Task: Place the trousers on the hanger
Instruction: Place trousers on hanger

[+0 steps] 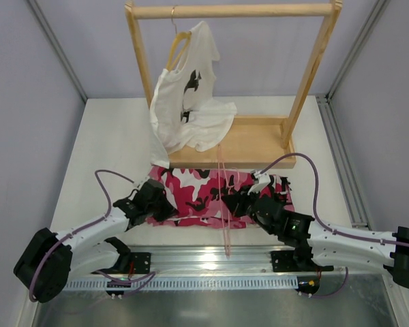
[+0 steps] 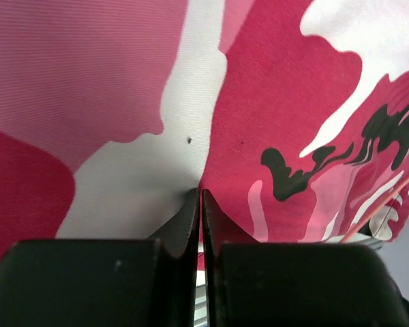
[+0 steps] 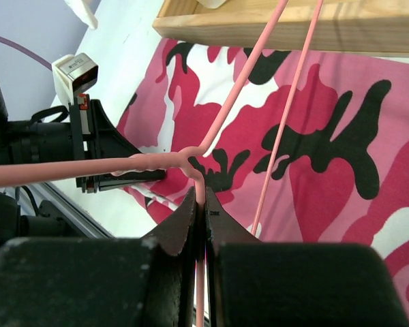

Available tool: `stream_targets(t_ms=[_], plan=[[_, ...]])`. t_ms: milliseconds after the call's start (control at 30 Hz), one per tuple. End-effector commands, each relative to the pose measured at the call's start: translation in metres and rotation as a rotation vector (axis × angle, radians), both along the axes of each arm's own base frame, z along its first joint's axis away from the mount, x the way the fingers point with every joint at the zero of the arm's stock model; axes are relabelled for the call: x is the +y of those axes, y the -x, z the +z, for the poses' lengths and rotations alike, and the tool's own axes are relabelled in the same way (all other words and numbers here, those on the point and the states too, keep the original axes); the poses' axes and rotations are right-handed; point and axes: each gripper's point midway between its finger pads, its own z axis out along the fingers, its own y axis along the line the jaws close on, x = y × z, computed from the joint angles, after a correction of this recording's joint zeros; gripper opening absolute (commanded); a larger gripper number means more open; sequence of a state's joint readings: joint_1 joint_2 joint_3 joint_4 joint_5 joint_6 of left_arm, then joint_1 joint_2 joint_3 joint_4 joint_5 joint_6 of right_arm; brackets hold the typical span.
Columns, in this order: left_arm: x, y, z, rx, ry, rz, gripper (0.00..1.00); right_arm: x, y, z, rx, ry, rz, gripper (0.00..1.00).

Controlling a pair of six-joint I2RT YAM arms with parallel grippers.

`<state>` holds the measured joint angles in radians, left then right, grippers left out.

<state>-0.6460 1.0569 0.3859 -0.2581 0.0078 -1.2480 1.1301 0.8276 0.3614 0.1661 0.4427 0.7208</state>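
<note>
- Two arm bases sit closest in the overhead view, bolted to a metal rail (image 1: 211, 262) at the near edge of the white table (image 1: 109, 136).
- Both arms reach inward onto one pair of trousers (image 1: 198, 191), which lies flat in pink, white and black camouflage between the rail and the base of one wooden rack (image 1: 259, 139). The far edge of the trousers meets the front edge of that base.
- Bare table lies open to the left and right of the rack, out to the grey side walls.
- One thin pink wire hanger (image 1: 225, 228) is held up above the middle of the trousers. It runs from the rack base toward the rail, and its near end pokes out past the cloth.
- One white T-shirt (image 1: 191, 109) with a black print droops from one wooden hanger (image 1: 177, 48) on the rack's top bar.
- The left gripper (image 1: 169, 210) rests on the left edge of the trousers and the right gripper (image 1: 237, 201) is above the middle, holding the wire.
- Left wrist view: black fingers are pressed together, tips against creased camouflage cloth that fills the frame. I cannot tell whether a fold is caught between them.
- Right wrist view: black fingers are clamped on the pink wire just below its twisted neck. Two wire limbs run away over the trousers toward the rack's edge.
</note>
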Motion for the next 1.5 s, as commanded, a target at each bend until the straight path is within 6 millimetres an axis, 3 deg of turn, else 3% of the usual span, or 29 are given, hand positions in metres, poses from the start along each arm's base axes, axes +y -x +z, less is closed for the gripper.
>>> stream_targets(t_ms=[0,100,167,300,400,433,467,533,600,667,700,867,967,1233,1333,1467], plan=[[0.024,-0.002,-0.007,-0.001,-0.089,0.108,0.0,0.012,-0.009,0.033,-0.054,-0.085,-0.008,0.04],[0.032,-0.001,0.0,-0.009,-0.127,0.117,0.0,0.01,-0.009,0.026,-0.043,-0.085,-0.02,0.04],[0.025,-0.01,0.023,-0.068,-0.107,0.083,0.0,0.007,-0.008,0.025,-0.043,-0.088,-0.024,0.04],[-0.013,-0.026,0.084,-0.218,0.027,-0.003,0.0,-0.006,-0.011,0.025,-0.044,-0.072,-0.069,0.04],[-0.04,-0.031,0.1,-0.252,0.053,-0.044,0.0,-0.011,-0.009,0.027,-0.048,-0.084,-0.076,0.04],[-0.059,-0.03,0.108,-0.287,0.085,-0.082,0.0,-0.014,-0.009,0.024,-0.045,-0.082,-0.083,0.04],[-0.07,-0.029,0.095,-0.265,0.068,-0.104,0.0,-0.016,-0.008,0.022,-0.04,-0.088,-0.086,0.04],[-0.096,-0.028,0.091,-0.268,0.116,-0.137,0.0,-0.019,-0.007,0.017,-0.031,-0.087,-0.093,0.04],[-0.113,-0.02,0.062,-0.22,0.097,-0.175,0.0,-0.021,-0.005,0.012,-0.02,-0.086,-0.093,0.04],[-0.119,-0.014,0.03,-0.164,0.063,-0.174,0.0,-0.023,-0.004,0.007,-0.015,-0.077,-0.096,0.04],[-0.126,-0.009,0.025,-0.159,0.073,-0.186,0.0,-0.025,-0.004,0.006,-0.013,-0.074,-0.1,0.04],[-0.115,0.019,-0.011,-0.078,0.015,-0.162,0.0,-0.032,-0.005,0.008,-0.025,-0.056,-0.115,0.04],[-0.111,0.023,-0.007,-0.08,-0.006,-0.154,0.0,-0.033,-0.006,0.013,-0.034,-0.056,-0.121,0.04],[-0.107,0.014,0.054,-0.195,-0.046,-0.155,0.01,-0.021,-0.008,0.022,-0.043,-0.054,-0.096,0.04],[-0.113,0.018,0.054,-0.199,-0.028,-0.18,0.0,-0.017,-0.008,0.021,-0.036,-0.057,-0.089,0.04],[-0.113,0.037,0.024,-0.132,-0.041,-0.195,0.0,-0.014,-0.007,0.016,-0.023,-0.055,-0.079,0.04]])
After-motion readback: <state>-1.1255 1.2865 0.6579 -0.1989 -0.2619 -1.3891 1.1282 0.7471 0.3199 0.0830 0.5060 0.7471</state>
